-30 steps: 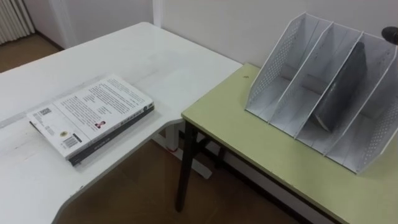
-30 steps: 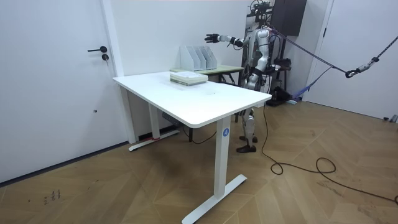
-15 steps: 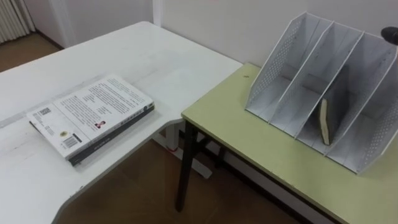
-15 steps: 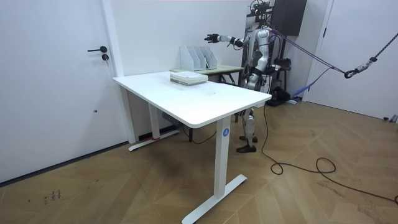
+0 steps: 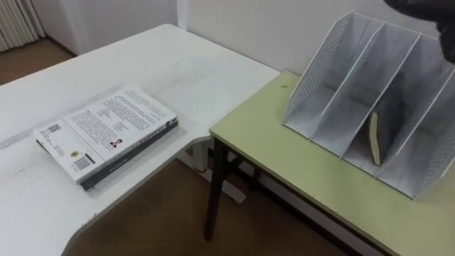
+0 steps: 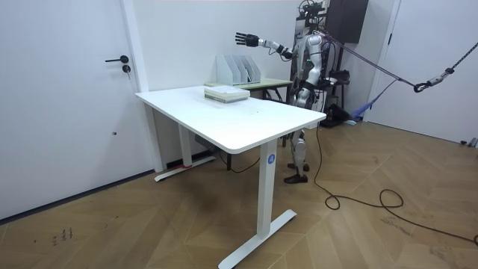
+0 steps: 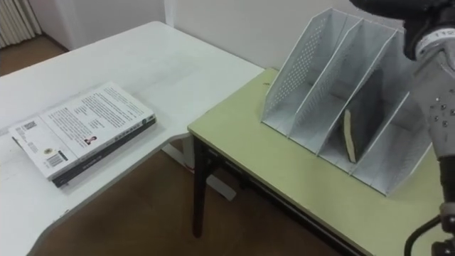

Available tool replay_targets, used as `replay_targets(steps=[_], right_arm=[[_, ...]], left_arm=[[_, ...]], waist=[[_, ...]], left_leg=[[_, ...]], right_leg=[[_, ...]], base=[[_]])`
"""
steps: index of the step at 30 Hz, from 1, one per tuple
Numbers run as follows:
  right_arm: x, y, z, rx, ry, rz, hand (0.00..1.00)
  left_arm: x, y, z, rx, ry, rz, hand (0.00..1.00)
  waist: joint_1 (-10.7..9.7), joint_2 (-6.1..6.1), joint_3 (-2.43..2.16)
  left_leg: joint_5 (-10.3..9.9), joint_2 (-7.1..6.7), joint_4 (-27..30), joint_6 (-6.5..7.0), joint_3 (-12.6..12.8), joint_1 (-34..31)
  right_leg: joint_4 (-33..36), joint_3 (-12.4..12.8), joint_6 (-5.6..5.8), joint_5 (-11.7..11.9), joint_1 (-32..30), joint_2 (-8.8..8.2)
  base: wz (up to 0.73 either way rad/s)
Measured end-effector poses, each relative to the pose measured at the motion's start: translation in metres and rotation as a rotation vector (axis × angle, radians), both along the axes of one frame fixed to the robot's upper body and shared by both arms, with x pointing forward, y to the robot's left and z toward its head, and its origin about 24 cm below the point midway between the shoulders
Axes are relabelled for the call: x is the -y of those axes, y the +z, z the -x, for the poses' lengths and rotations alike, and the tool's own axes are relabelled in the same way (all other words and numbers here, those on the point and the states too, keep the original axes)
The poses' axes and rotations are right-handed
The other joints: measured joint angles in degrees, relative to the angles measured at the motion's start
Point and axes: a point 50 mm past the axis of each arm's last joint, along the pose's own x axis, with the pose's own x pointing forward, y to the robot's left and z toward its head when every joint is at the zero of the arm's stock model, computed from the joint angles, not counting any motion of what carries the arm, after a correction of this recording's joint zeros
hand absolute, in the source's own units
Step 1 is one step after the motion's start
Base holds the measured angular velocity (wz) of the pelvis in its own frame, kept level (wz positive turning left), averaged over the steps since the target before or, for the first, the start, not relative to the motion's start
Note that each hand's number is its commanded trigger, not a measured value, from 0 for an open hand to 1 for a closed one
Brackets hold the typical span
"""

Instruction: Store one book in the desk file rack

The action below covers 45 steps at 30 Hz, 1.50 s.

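Note:
A white mesh file rack (image 5: 334, 78) (image 7: 306, 71) stands on the green table (image 5: 284, 153). A dark-covered book (image 7: 350, 135) (image 5: 373, 139) stands upright in a slot toward the rack's right end, pale page edge facing me. My right hand (image 6: 243, 37) is raised above and beyond the rack, open with fingers spread and apart from the book. Its dark underside (image 7: 387, 6) shows at the top of the right eye view. My left hand (image 6: 299, 96) hangs by my side. I stand at the green table's near side.
Two stacked books (image 5: 106, 131) lie flat on the white desk (image 5: 185, 64), the top one white with print, the lower one dark. The desk adjoins the green table on my left. A wall runs close behind the rack.
The book, blurred and leaning in the slot a second ago, now stands still and upright. My right hand has lifted higher above the rack with its fingers spread.

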Motion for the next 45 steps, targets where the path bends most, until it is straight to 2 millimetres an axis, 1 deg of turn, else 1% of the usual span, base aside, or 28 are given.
replay_targets(steps=[2,5,7,9,10,12,15,17,18,19,20,21,22,23,24,25,27,28,29,30,31,33,34,35,36,43,44,45], right_arm=[[-0.022,-0.019,0.01,-0.021,0.19,0.072,0.0],[-0.038,-0.04,0.021,-0.065,0.378,0.12,0.0],[-0.051,-0.048,0.029,-0.073,0.492,0.154,0.0],[-0.07,-0.057,0.036,-0.09,0.66,0.198,0.0],[-0.074,-0.06,0.037,-0.1,0.698,0.207,0.0],[-0.088,-0.079,0.044,-0.159,0.839,0.239,0.0],[-0.094,-0.102,0.056,-0.231,0.946,0.288,0.0],[-0.093,-0.138,0.073,-0.349,0.997,0.292,0.0],[-0.09,-0.163,0.085,-0.438,1.019,0.288,0.0],[-0.088,-0.176,0.091,-0.488,1.026,0.282,0.0],[-0.082,-0.205,0.107,-0.597,1.019,0.275,0.0],[-0.076,-0.232,0.124,-0.709,0.994,0.252,0.0],[-0.072,-0.245,0.132,-0.765,0.981,0.242,0.0],[-0.063,-0.268,0.149,-0.878,0.95,0.22,0.0],[-0.052,-0.289,0.165,-0.99,0.904,0.223,0.0],[-0.045,-0.299,0.174,-1.044,0.871,0.214,0.0],[-0.022,-0.334,0.211,-1.232,0.708,0.14,0.0],[-0.018,-0.342,0.221,-1.273,0.667,0.121,0.0],[-0.012,-0.354,0.239,-1.341,0.59,0.093,0.0],[-0.007,-0.364,0.256,-1.394,0.501,0.052,0.0],[-0.005,-0.368,0.263,-1.413,0.462,0.036,0.0],[0.0,-0.379,0.288,-1.485,0.322,-0.022,0.0],[0.001,-0.381,0.292,-1.497,0.292,-0.04,0.0],[0.001,-0.383,0.298,-1.501,0.242,-0.07,0.0],[0.002,-0.386,0.301,-1.503,0.2,-0.092,0.0],[0.001,-0.391,0.314,-1.525,0.083,-0.13,0.0],[0.001,-0.391,0.317,-1.53,0.065,-0.144,0.0],[0.0,-0.392,0.318,-1.532,0.051,-0.152,0.0]], left_arm=[[-0.001,0.001,0.0,0.005,-0.008,0.013,0.0],[-0.002,0.0,-0.005,0.009,-0.015,0.031,0.0],[-0.004,0.002,-0.008,0.018,-0.022,0.035,0.0],[-0.005,0.002,-0.01,0.025,-0.021,0.04,0.0],[-0.004,0.002,-0.012,0.028,-0.024,0.04,0.0],[-0.002,0.003,-0.02,0.037,-0.062,0.039,0.0],[0.0,0.003,-0.025,0.036,-0.082,0.045,0.0],[-0.001,0.002,-0.024,0.026,-0.074,0.054,0.0],[-0.001,0.002,-0.024,0.029,-0.066,0.058,0.0],[-0.001,0.002,-0.025,0.029,-0.066,0.057,0.0],[-0.001,0.002,-0.025,0.033,-0.066,0.058,0.0],[-0.001,0.002,-0.026,0.039,-0.064,0.058,0.0],[0.0,0.002,-0.026,0.043,-0.056,0.06,0.0],[0.001,0.001,-0.024,0.049,-0.035,0.068,0.0],[0.003,0.0,-0.022,0.053,-0.02,0.071,0.0],[0.005,-0.001,-0.022,0.056,-0.014,0.069,0.0],[0.01,-0.003,-0.016,0.06,0.001,0.055,0.0],[0.01,-0.004,-0.015,0.059,0.002,0.046,0.0],[0.01,-0.005,-0.011,0.057,0.011,0.029,0.0],[0.009,-0.006,-0.005,0.054,0.025,0.011,0.0],[0.01,-0.006,-0.003,0.055,0.037,0.009,0.0],[0.01,-0.009,0.009,0.047,0.097,-0.001,0.0],[0.01,-0.009,0.01,0.046,0.107,-0.002,0.0],[0.01,-0.009,0.013,0.044,0.114,-0.007,0.0],[0.009,-0.009,0.013,0.046,0.113,-0.014,0.0],[0.005,-0.009,0.023,0.042,0.133,-0.042,0.0],[0.004,-0.008,0.025,0.039,0.141,-0.045,0.0],[0.002,-0.008,0.028,0.033,0.151,-0.053,0.0]], waist=[[0.4,-0.16,0.04],[1.8,-0.12,0.12],[2.4,-0.25,0.22],[3.3,-0.44,0.28],[3.5,-0.58,0.35],[4.7,-0.71,0.45],[6.2,-0.69,0.48],[7.7,-0.62,0.76],[8.1,-0.68,0.73],[8.2,-0.7,0.72],[8.7,-0.58,0.76],[9.3,-0.3,0.94],[9.4,-0.07,1.07],[9.5,0.39,1.19],[9.1,0.82,1.09],[9.0,1.23,1.1],[8.3,2.52,0.54],[8.0,2.53,0.47],[7.6,2.79,0.2],[7.1,2.93,0.14],[6.9,3.25,0.07],[5.9,3.13,0.41],[5.7,3.37,0.47],[5.4,3.47,0.71],[4.9,3.34,0.77],[3.9,3.23,0.69],[3.7,3.16,0.63],[3.2,2.95,0.44]], left_leg=[[0.0,0.05,0.1,-0.07,0.0,0.2],[-0.1,-0.01,0.2,-0.08,-0.1,-0.4],[-0.1,0.05,0.3,-0.08,-0.3,-0.7],[0.0,0.08,0.1,-0.21,-0.3,-0.3],[0.0,0.1,0.1,-0.24,-0.3,-0.2],[0.0,0.15,0.2,-0.26,-0.4,-0.2],[0.0,0.04,0.4,-0.25,-0.7,-0.1],[0.0,-0.01,0.2,-0.25,-1.0,0.3],[0.0,-0.03,0.3,-0.27,-1.5,0.2],[-0.1,-0.08,0.4,-0.24,-1.8,0.2],[-0.3,-0.05,1.0,-0.2,-2.1,-0.2],[-0.4,-0.05,1.1,-0.19,-2.2,-0.5],[-0.4,-0.05,0.9,-0.19,-2.2,-0.6],[-0.4,-0.12,1.0,-0.16,-2.2,-0.9],[-0.4,-0.26,1.1,-0.09,-2.3,-1.2],[-0.4,-0.37,1.1,-0.04,-2.5,-1.3],[-0.4,-0.65,1.0,0.07,-2.7,-1.3],[-0.4,-0.68,0.9,0.07,-2.7,-1.2],[-0.4,-0.66,1.0,0.07,-2.7,-1.2],[-0.4,-0.69,1.0,0.07,-2.7,-1.1],[-0.4,-0.71,1.0,0.06,-2.8,-1.0],[-0.4,-0.72,0.9,0.07,-2.8,-0.2],[-0.4,-0.74,0.9,0.07,-2.8,-0.1],[-0.4,-0.88,1.0,0.09,-3.1,-0.1],[-0.3,-0.98,1.1,0.2,-3.6,0.0],[-0.1,-1.71,1.1,0.45,-4.2,0.6],[-0.1,-1.85,1.0,0.45,-4.2,0.6],[-0.1,-1.84,1.0,0.45,-4.2,0.6]], right_leg=[[0.0,0.1,0.0,0.0,0.3,0.03],[-0.1,-0.2,0.0,0.0,-0.1,-0.04],[-0.5,-0.3,-0.08,0.1,-0.1,0.03],[-0.8,-0.1,-0.22,0.1,0.3,0.16],[-0.8,-0.1,-0.22,0.1,0.4,0.18],[-1.0,-0.1,-0.3,0.2,0.7,0.26],[-1.0,-0.1,-0.29,0.2,0.9,0.2],[-1.2,-0.2,-0.28,0.2,1.5,0.21],[-1.6,-0.3,-0.27,0.2,1.7,0.25],[-1.8,-0.3,-0.26,0.2,1.8,0.25],[-1.8,-0.9,-0.25,0.2,1.8,0.26],[-1.7,-1.4,-0.25,0.2,1.8,0.21],[-1.7,-1.5,-0.25,0.2,1.9,0.21],[-1.8,-1.5,-0.25,0.2,1.7,0.17],[-1.8,-1.5,-0.25,0.2,1.6,0.09],[-1.8,-1.5,-0.25,0.2,1.6,0.03],[-1.8,-1.6,-0.18,0.2,1.8,-0.16],[-1.8,-1.7,-0.17,0.2,1.9,-0.18],[-1.9,-1.8,-0.17,0.2,2.0,-0.14],[-1.9,-1.9,-0.17,0.2,2.1,-0.14],[-1.9,-1.9,-0.17,0.2,2.2,-0.13],[-1.9,-1.8,-0.16,0.2,3.0,-0.14],[-1.9,-1.9,-0.16,0.2,3.1,-0.16],[-1.9,-1.6,-0.16,0.2,3.3,-0.15],[-2.0,-1.6,-0.15,0.1,3.6,-0.19],[-3.6,-1.5,0.13,-0.3,4.3,-0.27],[-3.7,-1.5,0.13,-0.3,4.3,-0.3],[-3.7,-1.6,0.14,-0.3,4.3,-0.32]], base=[[0.0],[0.02],[0.04],[0.0],[0.0],[0.02],[0.08],[0.09],[0.17],[0.24],[0.15],[0.09],[0.0],[0.0],[0.0],[0.04],[0.05],[0.0],[0.0],[0.0],[0.0],[0.0],[0.0],[0.13],[0.15],[0.06],[0.0],[0.0]])
